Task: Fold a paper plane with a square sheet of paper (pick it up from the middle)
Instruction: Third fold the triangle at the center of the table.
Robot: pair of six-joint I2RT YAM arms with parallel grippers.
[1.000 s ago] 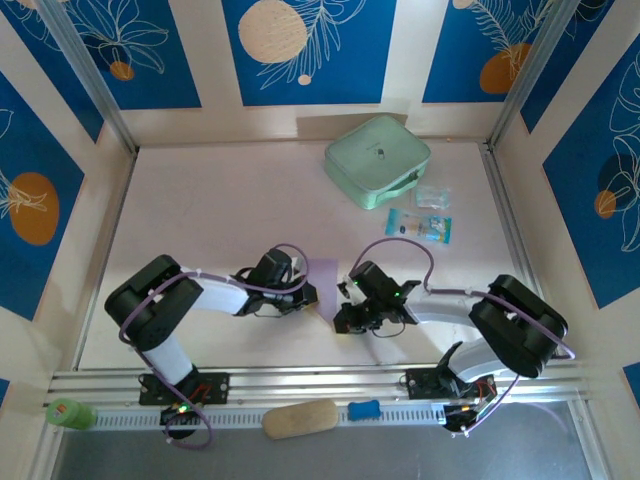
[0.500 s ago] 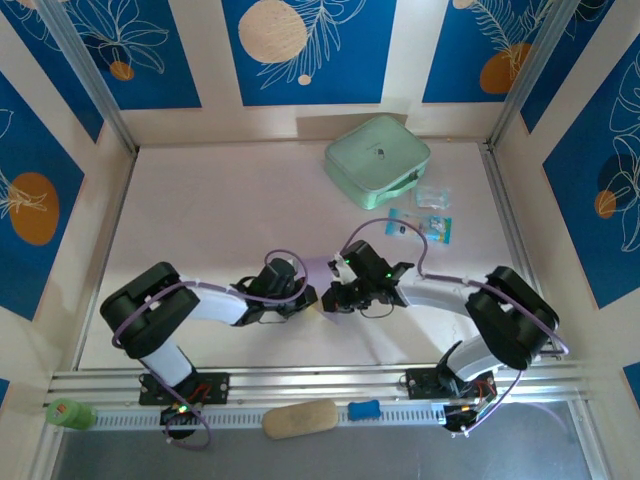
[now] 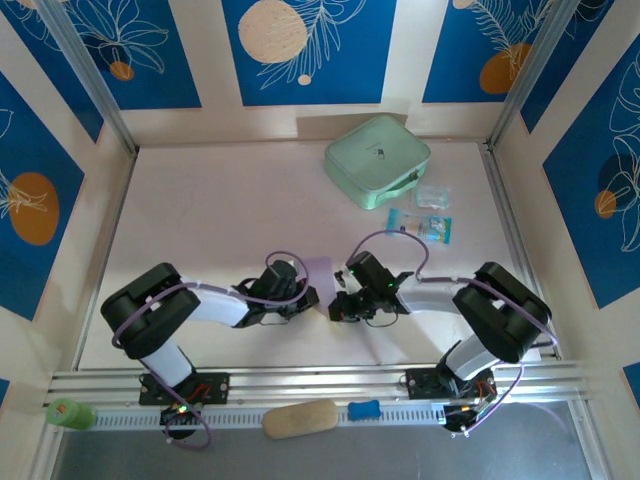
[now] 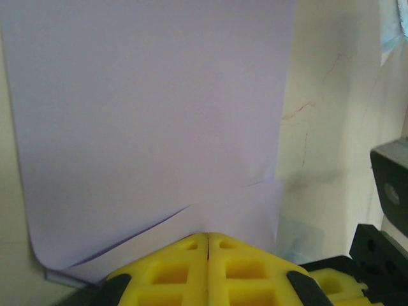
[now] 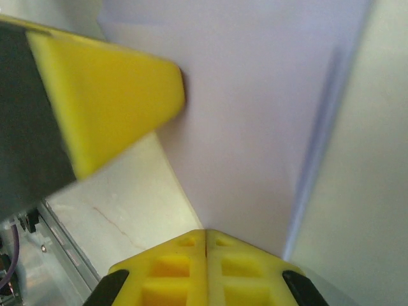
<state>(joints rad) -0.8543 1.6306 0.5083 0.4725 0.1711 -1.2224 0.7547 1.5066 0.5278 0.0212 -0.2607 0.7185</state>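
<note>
So the square sheet of paper [image 3: 318,271] lies on the worktop [image 3: 200,210] about mid-width, close to the near edge. The left gripper [image 3: 308,298] and right gripper [image 3: 338,305] sit on either side of its near end. Both sets of jaws are clenched with the yellow tips together, right at the paper. In the left wrist view small creases fan out from the tip and one corner looks doubled over. My guess is they're pressing a fold flat, but I can't tell if any paper is actually nipped between the pads.

The grippers are just beside each other, so that's the tight spot, and the rail [image 3: 320,380] is right behind them. The far half is mostly open, with the mint-green case [image 3: 377,160] near the far edge and the blue packets [image 3: 420,226] toward the right edge, both well apart from the paper.
</note>
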